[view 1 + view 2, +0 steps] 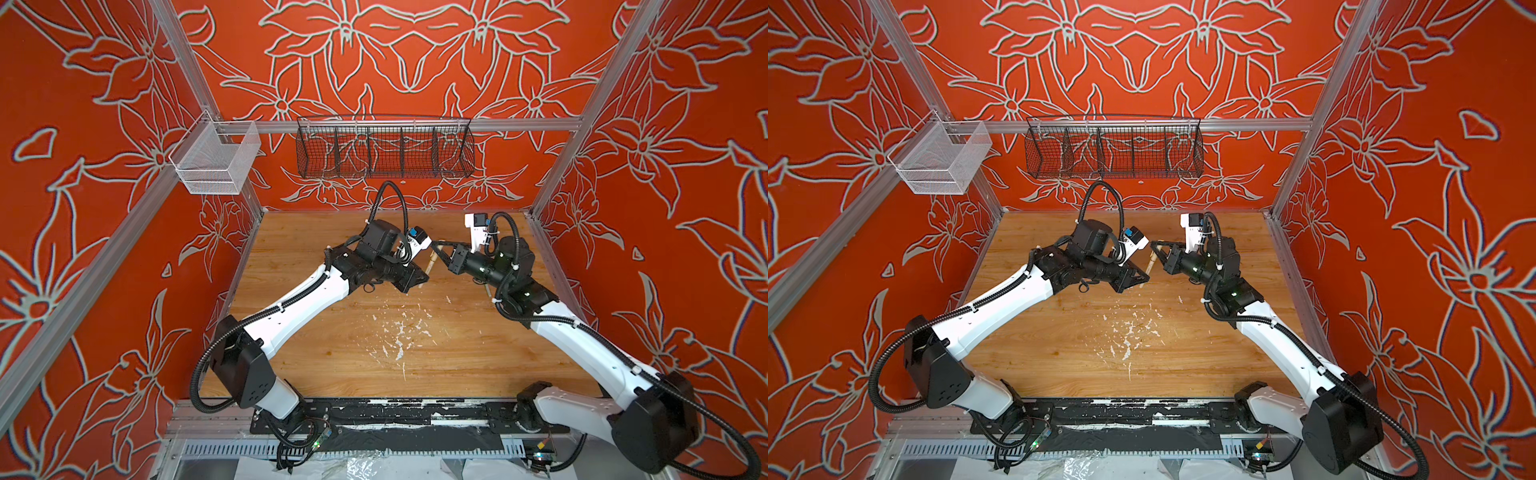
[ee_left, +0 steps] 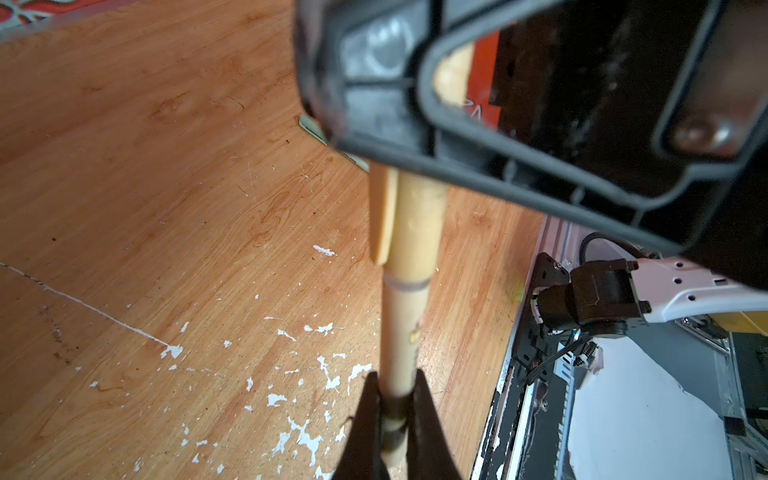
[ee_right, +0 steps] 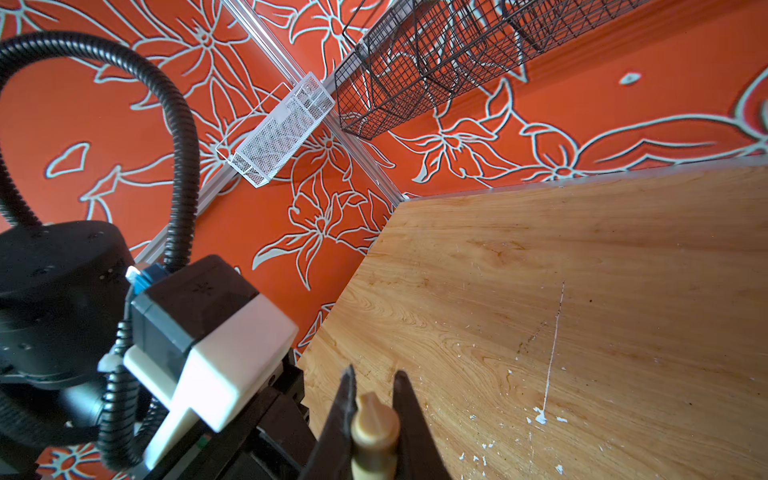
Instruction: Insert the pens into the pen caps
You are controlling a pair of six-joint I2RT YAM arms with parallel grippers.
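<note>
Between my two grippers, above the wooden table, hangs a tan pen (image 1: 428,266) (image 2: 405,332). The left gripper (image 1: 424,277) (image 2: 395,378) is shut on its barrel. A tan pen cap (image 2: 417,224) with a clip sits over the pen's far end, down to a ring line. My right gripper (image 1: 435,244) (image 3: 375,374) is shut on this cap (image 3: 374,428), whose closed end pokes out between the jaws. A pale green slim thing (image 2: 328,141) lies on the table, mostly hidden behind the right gripper's fingers (image 2: 395,137); I cannot tell whether it is a pen or a cap.
White paint flecks (image 1: 399,332) mark the middle of the wooden table (image 1: 311,353). A black wire basket (image 1: 384,151) hangs on the back rail and a white mesh basket (image 1: 216,160) at the left corner. Orange flowered walls close in three sides.
</note>
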